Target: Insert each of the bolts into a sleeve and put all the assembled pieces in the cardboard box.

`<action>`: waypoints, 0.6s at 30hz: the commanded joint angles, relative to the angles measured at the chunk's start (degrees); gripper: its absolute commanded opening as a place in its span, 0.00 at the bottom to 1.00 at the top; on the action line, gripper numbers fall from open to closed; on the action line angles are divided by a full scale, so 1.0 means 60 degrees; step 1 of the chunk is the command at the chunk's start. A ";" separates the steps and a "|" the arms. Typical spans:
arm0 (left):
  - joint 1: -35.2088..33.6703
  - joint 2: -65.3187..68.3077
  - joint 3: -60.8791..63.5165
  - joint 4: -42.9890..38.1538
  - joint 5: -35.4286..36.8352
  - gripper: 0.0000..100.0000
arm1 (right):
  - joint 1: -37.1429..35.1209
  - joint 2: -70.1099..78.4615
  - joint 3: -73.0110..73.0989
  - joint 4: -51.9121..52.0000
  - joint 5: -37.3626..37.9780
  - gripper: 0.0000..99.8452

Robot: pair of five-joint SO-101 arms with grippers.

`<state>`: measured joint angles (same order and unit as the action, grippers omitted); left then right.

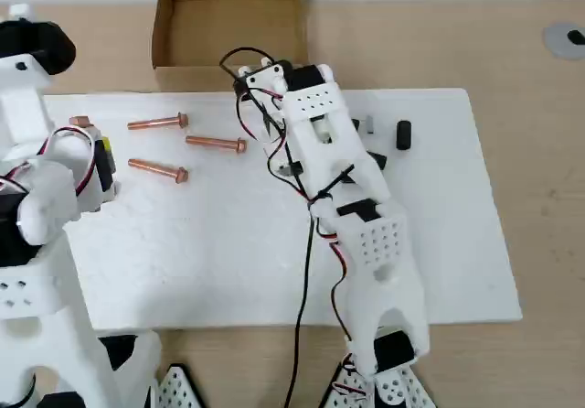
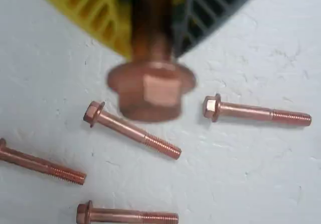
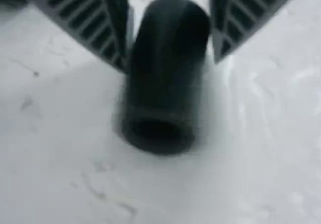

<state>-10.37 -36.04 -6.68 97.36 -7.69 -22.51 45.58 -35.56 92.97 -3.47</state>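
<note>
Currently the left pincer [image 2: 150, 45] is clamped on the held bolt [image 2: 150, 86]. Its yellow finger and its black finger press the shank from 2 sides, and the hexagonal flanged head sticks out past the fingertips, toward the camera. On the white mat [image 2: 261, 184] behind it, a loose bolt [image 2: 131, 129] lies near the held head, another loose bolt [image 2: 257, 111] lies a little apart, and 2 further bolts [image 2: 40, 164] [image 2: 125, 216] lie flat at the edge of this view. None of them touches another.

The right pincer [image 3: 168, 58] stands apart, with 1 ribbed finger on each side of the black sleeve [image 3: 160, 93]. The sleeve is between the fingers, its open end is turned to the camera, and a thin light strip shows between it and 1 finger. It rests on the mat.

From the high view, a second sleeve [image 1: 403, 134] lies on the mat beside the right arm, and the cardboard box [image 1: 169, 33] stands just beyond the far edge of the mat.
</note>
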 commanded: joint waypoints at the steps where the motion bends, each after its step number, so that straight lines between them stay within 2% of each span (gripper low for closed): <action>1: 0.0103 -0.0198 -0.0103 -0.0190 -0.0132 0.01 | 0.0037 0.0022 -0.0125 0.0147 0.0059 0.05; 7: 0.0103 -0.0198 -0.0103 -0.0190 -0.0132 0.01 | 0.0081 0.0022 -0.0110 0.0015 0.0073 0.07; 12: 0.0103 -0.0198 -0.0088 -0.0190 -0.0132 0.01 | 0.0051 0.0037 -0.0081 0.0015 0.0073 0.01; 18: 0.0103 -0.0198 -0.0059 -0.0190 -0.0132 0.01 | 0.0066 0.0022 -0.0125 0.0308 0.0469 0.01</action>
<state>-10.37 -36.04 -6.68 97.36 -8.04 -22.33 45.67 -35.82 93.49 -2.77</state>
